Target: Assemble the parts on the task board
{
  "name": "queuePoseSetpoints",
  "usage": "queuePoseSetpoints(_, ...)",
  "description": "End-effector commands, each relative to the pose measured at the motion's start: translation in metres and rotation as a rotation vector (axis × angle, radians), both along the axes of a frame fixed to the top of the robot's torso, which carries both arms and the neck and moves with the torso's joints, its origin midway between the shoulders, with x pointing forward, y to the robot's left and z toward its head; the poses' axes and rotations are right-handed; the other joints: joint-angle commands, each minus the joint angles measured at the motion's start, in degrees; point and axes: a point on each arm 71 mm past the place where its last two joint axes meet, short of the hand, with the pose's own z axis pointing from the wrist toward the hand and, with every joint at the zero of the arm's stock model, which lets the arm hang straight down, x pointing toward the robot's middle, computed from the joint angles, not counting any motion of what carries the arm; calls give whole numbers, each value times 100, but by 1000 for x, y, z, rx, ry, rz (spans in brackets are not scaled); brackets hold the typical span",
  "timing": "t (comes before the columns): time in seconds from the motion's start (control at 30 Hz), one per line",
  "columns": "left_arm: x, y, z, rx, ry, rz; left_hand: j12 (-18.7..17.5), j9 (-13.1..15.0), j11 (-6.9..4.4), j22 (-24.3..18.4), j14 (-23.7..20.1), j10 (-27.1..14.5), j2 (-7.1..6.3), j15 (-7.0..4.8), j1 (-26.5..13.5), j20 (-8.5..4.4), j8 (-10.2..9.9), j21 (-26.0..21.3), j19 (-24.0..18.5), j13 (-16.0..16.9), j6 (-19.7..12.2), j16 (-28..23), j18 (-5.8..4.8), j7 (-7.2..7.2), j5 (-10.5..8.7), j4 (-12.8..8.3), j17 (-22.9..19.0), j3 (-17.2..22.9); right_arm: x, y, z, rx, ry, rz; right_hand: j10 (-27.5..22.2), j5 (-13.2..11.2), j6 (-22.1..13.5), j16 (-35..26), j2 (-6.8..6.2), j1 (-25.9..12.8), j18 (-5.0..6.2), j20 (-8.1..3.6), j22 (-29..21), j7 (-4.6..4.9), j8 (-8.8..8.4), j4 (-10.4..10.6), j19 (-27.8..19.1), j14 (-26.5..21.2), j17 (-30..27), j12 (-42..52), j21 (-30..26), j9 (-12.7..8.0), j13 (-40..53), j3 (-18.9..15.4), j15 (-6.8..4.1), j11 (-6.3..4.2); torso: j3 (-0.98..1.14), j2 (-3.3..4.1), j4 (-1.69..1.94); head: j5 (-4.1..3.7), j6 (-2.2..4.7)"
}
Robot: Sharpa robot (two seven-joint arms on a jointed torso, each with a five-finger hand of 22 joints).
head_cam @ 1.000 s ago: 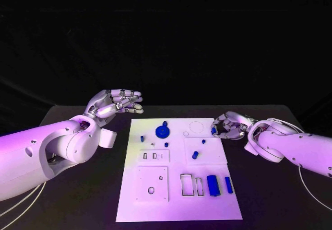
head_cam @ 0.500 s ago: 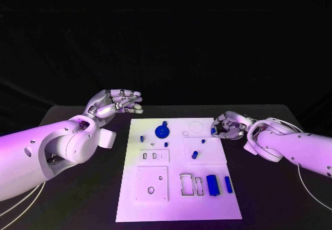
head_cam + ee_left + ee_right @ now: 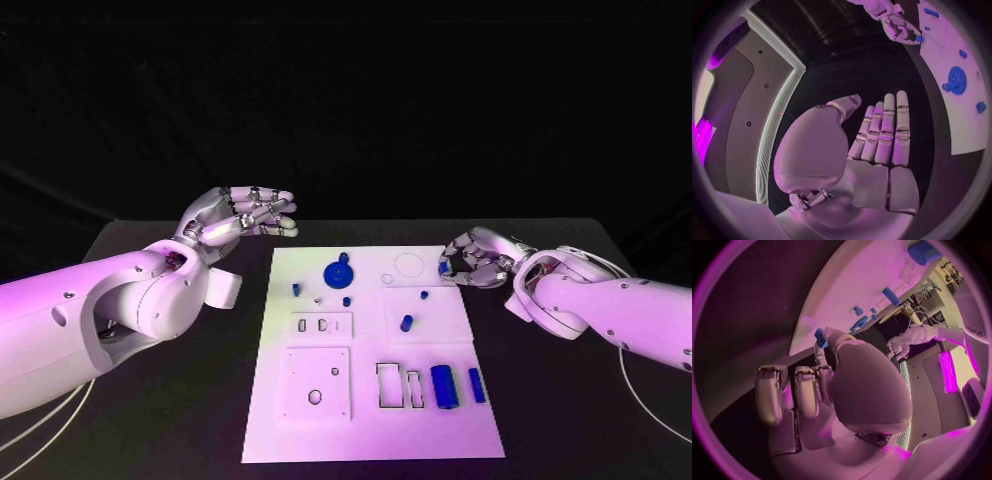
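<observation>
The black worktop carries the white task board, a long plate lying between the two hands, with the left arm coming in on one side of it and the right arm on the other. The left hand hangs above the worktop just off the board's far corner on its own side; it holds nothing, and in the left wrist view its fingers are stretched out straight and side by side with an empty palm. The right hand sits at the board's far edge on its own side, fingers curled inward, and pinches a small blue part at its fingertips, right at the board's rim. On the board, the blue gear lies nearer the left hand, with small blue pegs beside it. A short blue pin and a blue stud lie on the raised square plate close to the right hand. Well away from both hands, toward the robot, a blue block and a narrower blue bar stand beside two empty rectangular slots.
</observation>
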Motion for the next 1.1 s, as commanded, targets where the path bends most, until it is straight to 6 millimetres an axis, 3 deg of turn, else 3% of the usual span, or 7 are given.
queuePoseSetpoints(0.03,0,-1,0,-9,-1,-17,-28,-2,20,-4,-41,-30,35,-3,-16,20,-31,22,-28,7,-20,-30,58,81,-36,-19,6,-3,-1,-1,8,16,-43,-63,199,4,87,20,58,19,-88,-23,1144,-72,47,-3,319,547,1279,30,34,117,944,37,-23,-41,-7,-20,4,17,-6)
queuePoseSetpoints(0.33,2,-1,-2,-6,2,-13,-28,-2,21,-4,-45,-34,37,-2,-23,21,-34,24,-33,7,-22,-34,58,81,-36,-23,17,-4,-13,32,29,31,-27,-73,193,8,44,21,79,-12,-90,-38,1150,-74,53,-24,324,548,1281,16,38,133,932,81,-32,-49,-24,-78,-11,46,-30)
queuePoseSetpoints(0.5,3,-1,-4,-3,5,-12,-28,-2,21,-4,-45,-34,37,-2,-23,21,-34,24,-33,7,-22,-34,58,81,-36,-23,17,-4,-27,74,34,24,10,-35,194,8,34,22,87,-16,-94,-41,1162,-73,54,-30,333,549,1283,18,52,136,934,93,-33,-49,-33,-123,-14,70,-60)
queuePoseSetpoints(0.63,5,-1,-5,-2,6,-10,-28,-2,21,-4,-45,-34,37,-2,-23,21,-34,24,-33,7,-22,-34,58,81,-36,-23,17,-4,-36,103,33,22,33,0,187,7,22,16,101,-34,-91,-44,1153,-70,57,-31,327,545,1266,5,41,142,923,109,-34,-47,-34,-141,-26,127,-77)
queuePoseSetpoints(0.9,9,-2,-7,1,8,-7,-28,-2,21,-4,-45,-34,37,-2,-23,21,-34,24,-33,7,-22,-34,58,81,-36,-23,17,-4,-56,156,25,5,44,97,187,2,2,13,100,-74,-89,-46,1150,-65,60,-29,324,543,1256,4,36,150,923,118,-33,-44,-50,-188,-14,235,-175)
queuePoseSetpoints(1.1,10,-4,-9,2,10,-11,-27,-1,21,-3,-47,-34,41,-2,-22,21,-36,28,-36,7,-21,-36,58,81,-35,-29,26,-1,-64,180,14,-9,47,141,189,3,-17,9,103,-91,-86,-47,1140,-62,58,-32,317,540,1240,5,24,153,925,128,-32,-42,-50,-181,-9,269,-200)
